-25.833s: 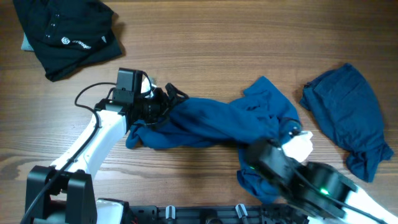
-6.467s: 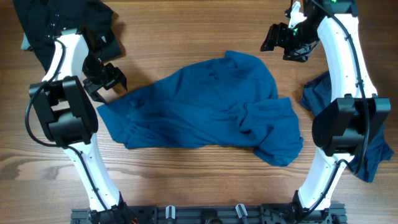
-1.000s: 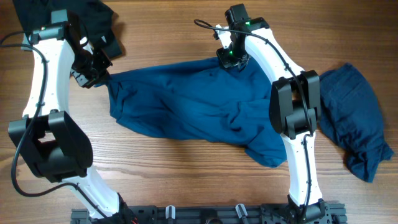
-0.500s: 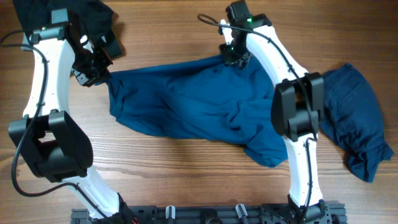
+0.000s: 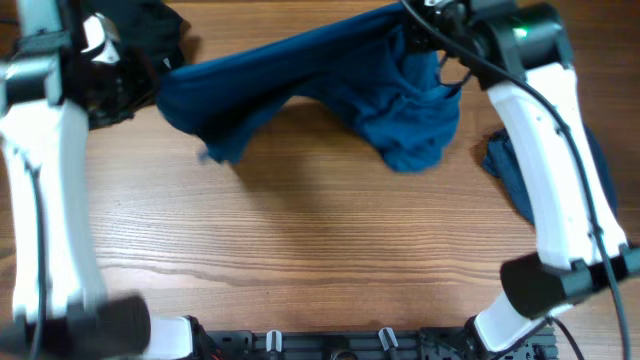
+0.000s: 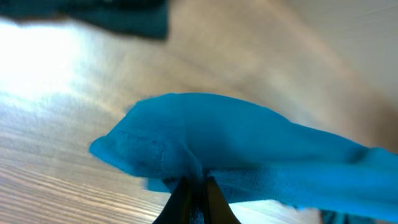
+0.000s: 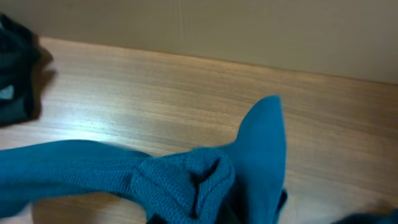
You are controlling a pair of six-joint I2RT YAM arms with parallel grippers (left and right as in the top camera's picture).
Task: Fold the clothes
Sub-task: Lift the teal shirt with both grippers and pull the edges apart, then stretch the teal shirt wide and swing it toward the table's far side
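Note:
A mid-blue shirt [image 5: 330, 70] hangs stretched in the air between my two grippers, above the far half of the table. Its right part droops in a bunch [image 5: 415, 130]. My left gripper [image 5: 140, 88] is shut on the shirt's left end; in the left wrist view its dark fingertips [image 6: 196, 198] pinch a fold of the blue cloth [image 6: 236, 143]. My right gripper [image 5: 415, 35] is shut on the right end, where bunched cloth [image 7: 186, 180] covers the fingers. A darker blue garment [image 5: 505, 165] lies at the right, partly behind my right arm.
A black garment [image 5: 150, 20] lies at the far left corner, also seen in the right wrist view [image 7: 12, 74]. The wooden table [image 5: 300, 230] lies bare under the hanging shirt. A dark rail runs along the front edge [image 5: 330, 345].
Both arms have risen, lifting the shirt off the table and carrying it toward the far edge. The right gripper closed on the shirt's upper edge during the last second.

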